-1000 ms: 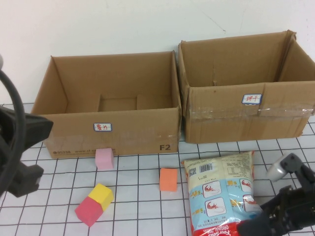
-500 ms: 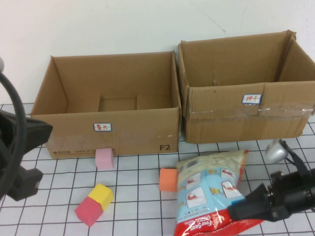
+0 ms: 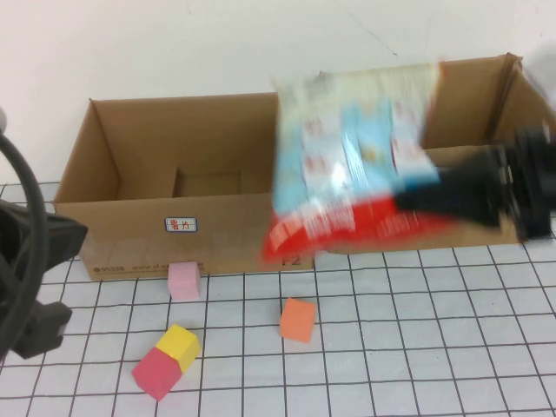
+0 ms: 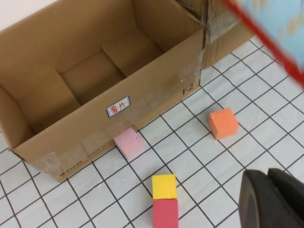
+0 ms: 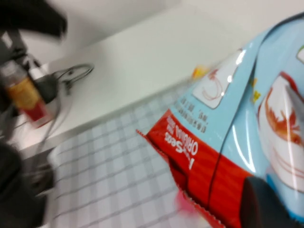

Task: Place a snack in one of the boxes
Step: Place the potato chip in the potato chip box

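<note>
Gripping the snack bag (image 3: pixel 352 156) by its red end, the right gripper (image 3: pixel 434 198) held it aloft over the boxes' junction, apparently for dropping, while the left gripper (image 3: pixel 30 287), state unclear, sat near-left.

Even, bright light is falling across the scene, with only soft shadows lying inside the left box (image 3: pixel 195 178) and under the foam cubes (image 3: pixel 297 318). Motion blur is smearing the snack bag (image 3: pixel 352 165) and the right gripper (image 3: pixel 439 195) at the upper right of the high view. The right wrist view is blurring in the background, glare streaking the bag's film (image 5: pixel 237 142). The left gripper (image 4: pixel 270 199) is sitting dark and out of focus at the left edge.
</note>
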Controlling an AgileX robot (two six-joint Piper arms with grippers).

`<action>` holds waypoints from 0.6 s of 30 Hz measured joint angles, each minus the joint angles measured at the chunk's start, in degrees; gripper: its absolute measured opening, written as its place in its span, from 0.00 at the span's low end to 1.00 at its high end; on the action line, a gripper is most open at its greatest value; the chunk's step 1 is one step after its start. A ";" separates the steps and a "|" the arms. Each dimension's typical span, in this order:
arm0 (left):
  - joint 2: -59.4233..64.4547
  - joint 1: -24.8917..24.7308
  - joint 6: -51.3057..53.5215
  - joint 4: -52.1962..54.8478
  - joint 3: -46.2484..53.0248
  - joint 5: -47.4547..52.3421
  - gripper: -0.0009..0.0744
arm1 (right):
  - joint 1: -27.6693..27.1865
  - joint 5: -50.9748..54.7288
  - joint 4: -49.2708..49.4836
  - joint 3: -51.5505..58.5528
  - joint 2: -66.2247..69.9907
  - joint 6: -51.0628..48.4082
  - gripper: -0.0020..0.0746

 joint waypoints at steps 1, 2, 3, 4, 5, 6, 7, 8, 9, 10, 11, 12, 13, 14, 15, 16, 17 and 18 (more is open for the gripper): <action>-0.03 0.00 0.00 0.00 0.00 0.03 0.01 | 1.01 -1.05 0.39 -2.95 0.00 0.22 0.05; -0.13 0.00 0.00 0.00 0.00 0.13 0.01 | 2.22 -2.87 0.55 -5.83 0.35 0.34 0.05; -0.36 0.00 0.00 0.00 0.00 0.13 0.01 | 3.26 -4.65 0.80 -8.10 0.87 0.43 0.05; -0.62 0.00 0.00 0.26 0.00 0.13 0.01 | 4.55 -7.09 1.05 -10.88 1.82 0.43 0.05; -0.84 0.00 -0.11 0.52 0.00 0.13 0.01 | 5.84 -9.60 1.51 -13.54 3.13 0.43 0.05; -1.07 0.00 -0.25 0.77 0.00 0.13 0.01 | 6.85 -11.58 2.12 -16.02 4.38 0.14 0.05; -1.38 0.00 -0.35 1.11 0.00 0.13 0.01 | 8.05 -14.09 3.11 -18.35 6.17 -0.61 0.05; -1.55 0.00 -0.49 1.37 0.00 0.13 0.01 | 9.19 -16.59 4.33 -20.47 8.18 -1.41 0.05; -1.83 0.00 -0.64 1.48 0.00 0.24 0.01 | 10.19 -18.95 5.48 -22.11 10.36 -1.79 0.05; -1.94 0.00 -0.67 1.46 0.00 0.16 0.01 | 11.03 -20.96 6.28 -24.06 12.64 -2.11 0.05; -2.20 0.00 -0.89 1.59 0.00 0.25 0.01 | 11.61 -22.43 6.57 -25.94 15.01 -2.36 0.07; -2.22 0.00 -1.22 1.70 0.00 0.25 0.01 | 11.85 -23.07 6.71 -27.32 16.93 -2.37 0.12; -2.32 0.00 -1.35 1.70 0.00 0.25 0.01 | 12.01 -23.32 6.71 -28.88 19.25 -1.89 0.18; -2.32 0.00 -1.35 1.70 0.00 0.25 0.01 | 12.12 -23.32 6.85 -30.24 21.37 -0.90 0.27; -2.41 0.00 -1.35 1.70 0.00 0.25 0.01 | 12.12 -23.32 6.85 -31.44 22.88 0.14 0.35; -2.41 0.00 -1.35 1.70 0.00 0.25 0.01 | 12.19 -23.32 6.85 -32.46 24.52 1.34 0.47; -2.41 0.00 -1.35 1.94 0.00 0.25 0.01 | 12.19 -23.21 6.85 -33.26 25.76 2.17 0.58; -2.41 0.00 -1.35 2.10 0.00 0.25 0.01 | 12.19 -23.12 6.74 -33.78 26.47 2.73 0.67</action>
